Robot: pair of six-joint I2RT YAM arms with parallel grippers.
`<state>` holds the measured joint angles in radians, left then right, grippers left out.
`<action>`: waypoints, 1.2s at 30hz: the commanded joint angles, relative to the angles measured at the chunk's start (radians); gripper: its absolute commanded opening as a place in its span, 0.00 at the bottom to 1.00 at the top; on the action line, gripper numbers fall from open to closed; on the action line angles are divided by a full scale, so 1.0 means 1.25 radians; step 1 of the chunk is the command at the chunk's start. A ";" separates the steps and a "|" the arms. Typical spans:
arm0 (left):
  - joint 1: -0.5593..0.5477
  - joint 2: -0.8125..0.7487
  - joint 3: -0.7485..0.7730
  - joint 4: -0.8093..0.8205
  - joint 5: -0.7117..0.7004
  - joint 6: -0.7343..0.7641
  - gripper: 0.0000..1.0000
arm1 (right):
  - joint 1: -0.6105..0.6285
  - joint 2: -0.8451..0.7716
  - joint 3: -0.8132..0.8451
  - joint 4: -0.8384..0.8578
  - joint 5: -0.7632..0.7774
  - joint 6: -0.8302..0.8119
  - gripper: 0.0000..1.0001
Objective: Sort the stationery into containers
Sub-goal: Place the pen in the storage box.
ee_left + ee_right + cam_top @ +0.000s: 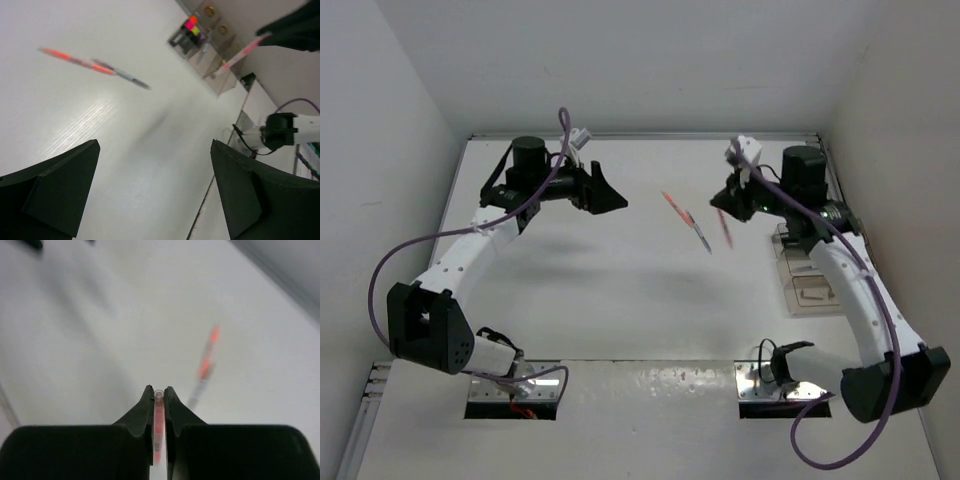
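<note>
Orange pen + grey pen end-to-end mid-table; pink pen nipped in right tool; clear boxes at right.

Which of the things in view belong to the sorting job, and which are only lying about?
Belong to the job: pink pen in the right gripper; red pen and grey pen on the table; highlighters; clear containers.
Only lying about: purple cables; metal base plates.

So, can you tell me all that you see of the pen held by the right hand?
The pen is thin, with a clear, plastic-looking barrel and red-orange marks along it. The right hand is shut on it, one finger on each side. From the top view it sticks out below the hand, slanted, and seems clear of the table. Blur hides finer details.
</note>
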<state>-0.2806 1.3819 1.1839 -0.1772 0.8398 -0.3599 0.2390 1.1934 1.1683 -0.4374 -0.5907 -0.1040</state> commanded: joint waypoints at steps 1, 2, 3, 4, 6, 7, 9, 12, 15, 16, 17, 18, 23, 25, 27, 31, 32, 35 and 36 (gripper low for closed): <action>0.053 0.014 0.015 -0.063 -0.012 0.079 1.00 | -0.079 -0.097 -0.081 -0.245 -0.012 -0.734 0.00; 0.059 0.021 0.008 -0.063 -0.014 0.083 1.00 | -0.109 -0.108 -0.108 -0.257 -0.002 -0.839 0.00; 0.065 0.026 0.006 -0.064 -0.014 0.084 1.00 | -0.145 -0.114 -0.129 -0.267 0.001 -1.019 0.00; 0.075 0.037 0.003 -0.064 -0.013 0.085 1.00 | -0.228 -0.103 -0.136 -0.298 -0.010 -1.098 0.00; 0.082 0.049 0.005 -0.068 -0.008 0.082 1.00 | -0.296 -0.065 -0.103 -0.355 -0.028 -1.264 0.00; 0.085 0.060 0.008 -0.073 -0.008 0.081 1.00 | -0.344 -0.026 -0.061 -0.391 -0.041 -1.326 0.00; 0.086 0.066 0.011 -0.074 -0.012 0.081 1.00 | -0.402 0.004 -0.027 -0.418 -0.054 -1.388 0.00; 0.085 0.071 0.011 -0.067 -0.020 0.070 1.00 | -0.462 0.039 0.010 -0.506 -0.070 -1.522 0.00; 0.083 0.080 0.006 -0.048 -0.025 0.049 1.00 | -0.497 0.060 -0.008 -0.570 -0.055 -1.633 0.00; 0.083 0.081 0.005 -0.046 -0.025 0.046 1.00 | -0.502 0.059 -0.018 -0.573 -0.039 -1.645 0.00; 0.083 0.082 0.006 -0.046 -0.025 0.044 1.00 | -0.509 0.061 -0.030 -0.573 -0.031 -1.658 0.00; 0.085 0.085 0.004 -0.046 -0.025 0.044 1.00 | -0.514 0.064 -0.047 -0.577 -0.023 -1.668 0.00; 0.085 0.087 0.010 -0.061 -0.030 0.046 1.00 | -0.559 0.086 -0.094 -0.580 -0.020 -1.759 0.00; 0.083 0.090 0.019 -0.070 -0.031 0.047 1.00 | -0.581 0.097 -0.120 -0.577 -0.013 -1.787 0.00; 0.085 0.095 0.021 -0.075 -0.034 0.046 1.00 | -0.597 0.103 -0.144 -0.561 -0.012 -1.816 0.00; 0.082 0.101 0.015 -0.068 -0.043 0.029 1.00 | -0.616 0.123 -0.174 -0.529 -0.001 -1.826 0.00; 0.082 0.102 0.010 -0.067 -0.044 0.027 1.00 | -0.626 0.126 -0.181 -0.518 0.000 -1.834 0.00; 0.082 0.106 0.009 -0.068 -0.050 0.027 1.00 | -0.654 0.155 -0.187 -0.503 0.006 -1.886 0.00; 0.081 0.106 0.009 -0.068 -0.055 0.027 1.00 | -0.661 0.172 -0.191 -0.495 0.006 -1.924 0.00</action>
<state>-0.1833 1.5108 1.1831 -0.2806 0.7826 -0.3168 -0.5575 1.3781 0.9394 -1.0843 -0.5755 -1.9553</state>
